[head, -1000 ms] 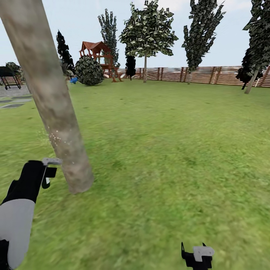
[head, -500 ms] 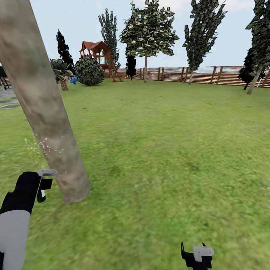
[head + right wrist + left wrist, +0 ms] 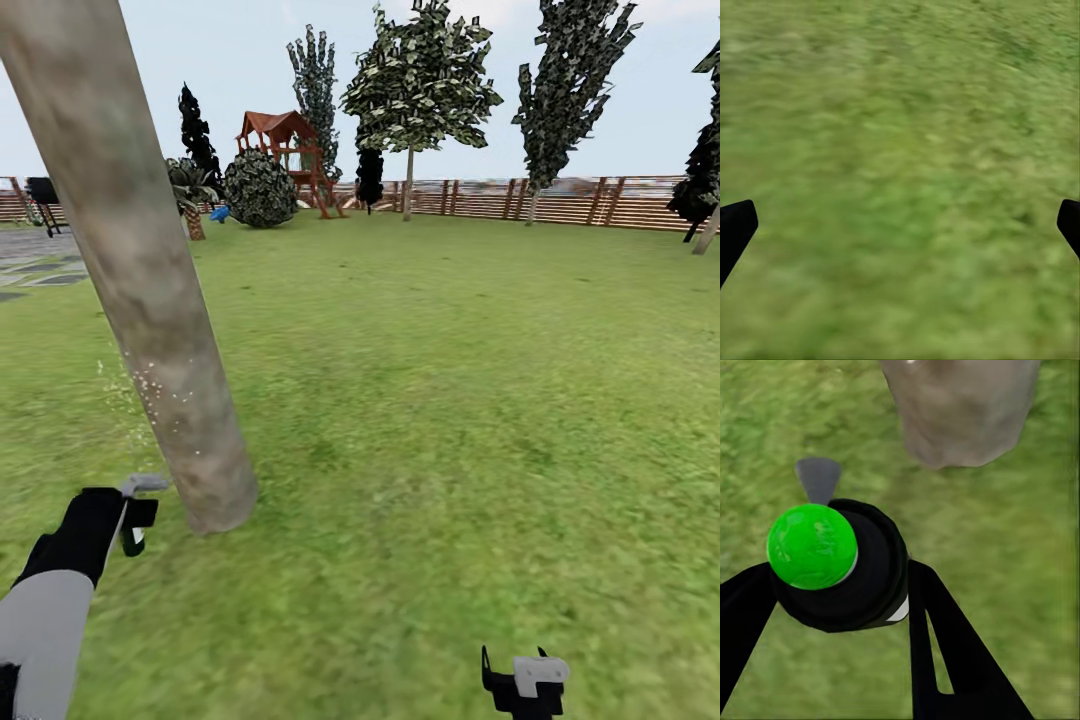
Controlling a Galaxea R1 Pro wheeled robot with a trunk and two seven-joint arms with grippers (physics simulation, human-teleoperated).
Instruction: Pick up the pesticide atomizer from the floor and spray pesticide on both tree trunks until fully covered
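Left gripper pinching the atomizer beside the near trunk.

At about 8 o'clock in the head view, the left gripper (image 3: 135, 510) is clamped on the pesticide atomizer (image 3: 836, 562), a small black bottle with a bright green spot, held just beside the base of the leaning tree trunk (image 3: 150, 290). Fine white specks of pesticide (image 3: 160, 390) dot the trunk's lower part. Grass floor (image 3: 450, 400) spreads to the right, towards a playhouse (image 3: 285, 150), a round bush (image 3: 258, 188), a second tree (image 3: 420, 90) and the wooden fence (image 3: 560, 200) near 12 to 2 o'clock. At 5 o'clock the right gripper (image 3: 525, 680) hangs over grass, fingers (image 3: 735, 229) spread wide, nothing between them.
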